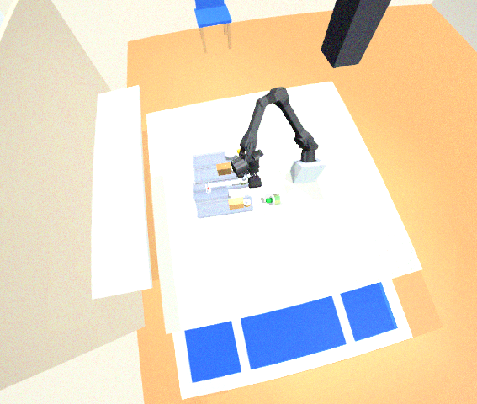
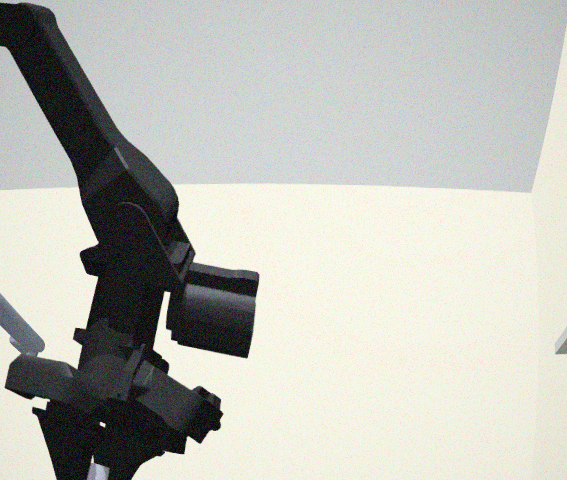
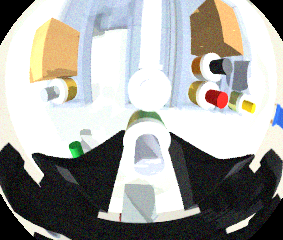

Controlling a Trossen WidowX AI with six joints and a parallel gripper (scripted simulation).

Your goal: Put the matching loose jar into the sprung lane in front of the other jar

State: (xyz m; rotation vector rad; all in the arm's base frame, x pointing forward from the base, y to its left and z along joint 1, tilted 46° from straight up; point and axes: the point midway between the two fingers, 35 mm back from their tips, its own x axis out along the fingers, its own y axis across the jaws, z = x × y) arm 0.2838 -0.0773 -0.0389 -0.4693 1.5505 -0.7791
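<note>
My gripper (image 3: 145, 135) is shut on a jar (image 3: 147, 152) (image 2: 98, 471) with a grey cap, white shoulder and a green and yellow body. The jar looks roughly upright; its base is hidden. In the wrist view it is just in front of the jar in the sprung lane (image 3: 149, 90), which shows a round white top at the end of a long white bar (image 3: 151, 35). Whether the two jars touch, and how high the held jar is over the lane floor, I cannot tell. The low front stop and pusher plate are not clearly visible. In the exterior view the fingertips are cut off below.
The grey shelf unit (image 1: 207, 209) has lanes on both sides. Wooden blocks (image 3: 55, 52) (image 3: 211, 30) stand in them. A grey-capped amber jar (image 3: 67, 90) is at left; black-capped (image 3: 208, 67), red-capped (image 3: 206, 95) and yellow-capped (image 3: 238, 101) jars are at right. A green-capped jar (image 1: 275, 199) is outside.
</note>
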